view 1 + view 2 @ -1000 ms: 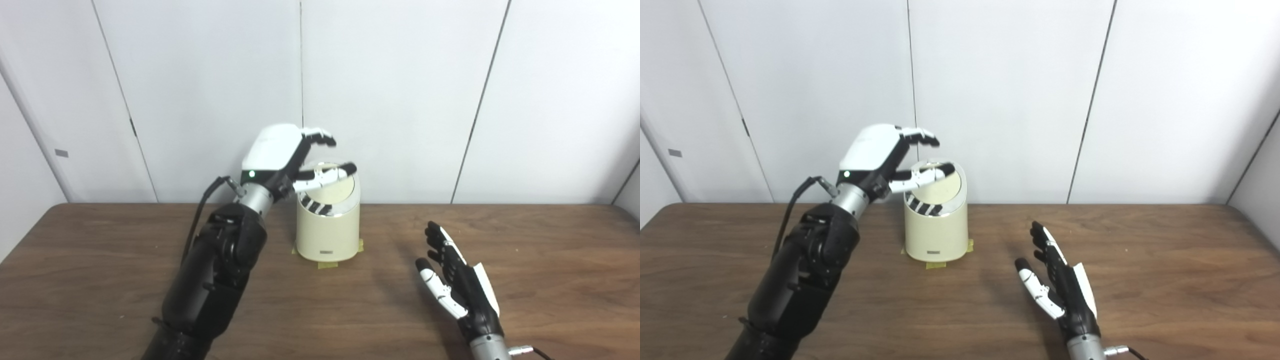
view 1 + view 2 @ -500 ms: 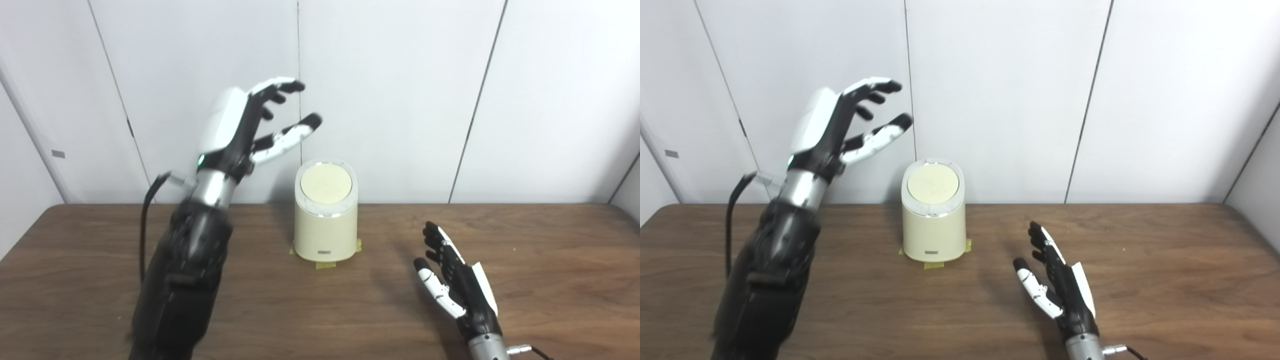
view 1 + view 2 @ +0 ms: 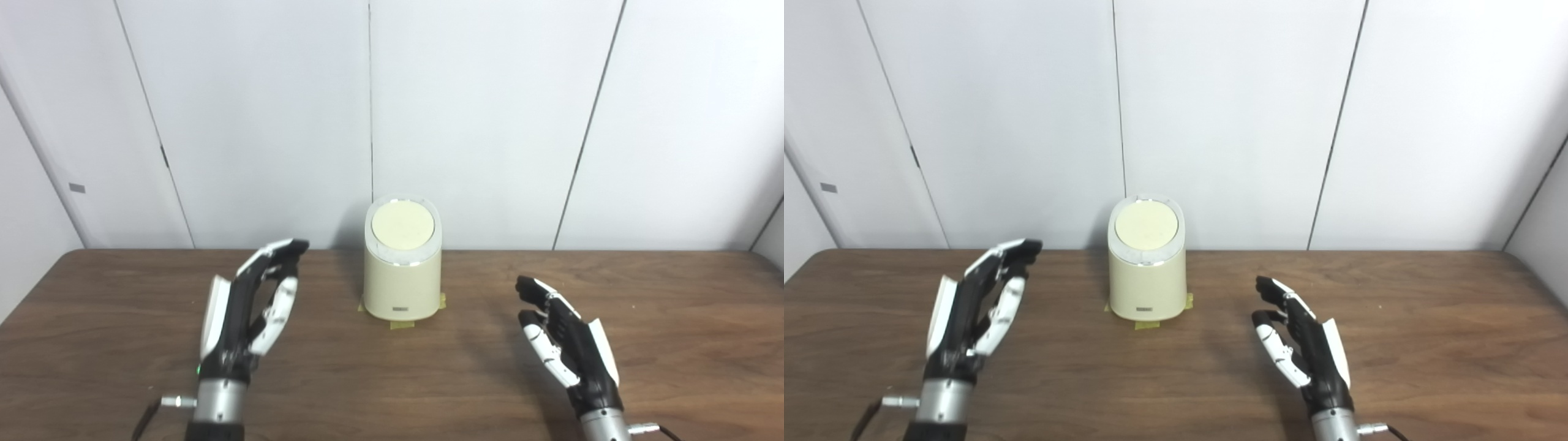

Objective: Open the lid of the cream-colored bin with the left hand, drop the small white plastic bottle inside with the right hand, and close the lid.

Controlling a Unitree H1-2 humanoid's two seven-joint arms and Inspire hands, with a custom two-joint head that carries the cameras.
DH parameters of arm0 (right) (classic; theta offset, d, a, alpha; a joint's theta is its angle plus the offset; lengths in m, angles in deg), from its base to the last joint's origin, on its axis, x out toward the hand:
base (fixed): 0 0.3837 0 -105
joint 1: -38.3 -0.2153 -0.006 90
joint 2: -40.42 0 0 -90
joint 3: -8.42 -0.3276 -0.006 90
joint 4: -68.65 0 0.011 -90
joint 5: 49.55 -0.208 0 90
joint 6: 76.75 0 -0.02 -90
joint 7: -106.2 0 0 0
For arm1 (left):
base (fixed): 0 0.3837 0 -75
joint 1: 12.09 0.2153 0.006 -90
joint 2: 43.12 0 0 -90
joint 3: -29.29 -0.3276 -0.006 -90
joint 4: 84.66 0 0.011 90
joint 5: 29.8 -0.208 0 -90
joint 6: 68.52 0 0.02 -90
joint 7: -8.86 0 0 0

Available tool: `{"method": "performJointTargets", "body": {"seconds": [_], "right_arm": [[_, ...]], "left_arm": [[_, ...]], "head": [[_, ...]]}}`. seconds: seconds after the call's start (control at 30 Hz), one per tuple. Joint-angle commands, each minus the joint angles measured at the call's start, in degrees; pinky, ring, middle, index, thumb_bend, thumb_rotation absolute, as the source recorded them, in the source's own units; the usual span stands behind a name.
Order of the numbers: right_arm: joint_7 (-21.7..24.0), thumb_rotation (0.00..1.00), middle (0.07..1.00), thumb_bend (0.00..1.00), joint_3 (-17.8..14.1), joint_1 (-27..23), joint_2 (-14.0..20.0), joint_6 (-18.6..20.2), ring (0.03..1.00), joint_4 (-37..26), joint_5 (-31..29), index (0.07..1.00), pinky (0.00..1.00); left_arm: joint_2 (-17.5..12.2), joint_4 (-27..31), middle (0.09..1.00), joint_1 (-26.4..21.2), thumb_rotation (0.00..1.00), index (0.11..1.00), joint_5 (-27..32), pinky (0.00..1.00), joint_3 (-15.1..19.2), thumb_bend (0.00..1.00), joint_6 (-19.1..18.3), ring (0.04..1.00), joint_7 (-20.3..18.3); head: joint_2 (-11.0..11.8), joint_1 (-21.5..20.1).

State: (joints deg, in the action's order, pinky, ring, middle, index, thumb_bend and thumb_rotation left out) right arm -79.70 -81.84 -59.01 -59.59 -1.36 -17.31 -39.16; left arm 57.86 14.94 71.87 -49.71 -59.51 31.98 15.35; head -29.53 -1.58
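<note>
Moved away from the bin since a moment ago, the left hand (image 3: pixel 248 321) now hovers over the dark wood-grain worktop (image 3: pixel 110 343) at the left, fingers (image 3: pixel 278 309) apart and holding nothing. At centre far, the cream bin (image 3: pixel 402 288), a smooth rounded cylinder, stands upright on yellow tape (image 3: pixel 401 323) with its round lid (image 3: pixel 402 225) shut; a small front label (image 3: pixel 401 309) is too small to read. No bottle is visible. On the right, the right hand (image 3: pixel 566 346) hovers empty, fingers partly curled, wrist cut off by the frame.
</note>
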Motion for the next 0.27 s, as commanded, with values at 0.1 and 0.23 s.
{"method": "performJointTargets", "body": {"seconds": [0.1,0.23], "right_arm": [[-2.18,0.58,0.741,0.19,-1.31,-0.02,-1.21,-3.38,0.736,0.08,-0.56,0.725,0.67],[-4.16,0.39,0.691,0.22,-2.45,0.53,-2.12,-5.08,0.674,-0.55,-0.09,0.673,0.6]], "left_arm": [[0.18,-0.48,0.744,1.42,0.55,0.739,1.39,0.63,0.63,0.19,3.23,0.719,1.8],[0.88,-1.18,0.739,3.26,0.52,0.729,1.54,0.65,0.97,0.22,3.65,0.723,2.81]], "head": [[-0.21,-0.09],[-0.69,-0.13]]}}
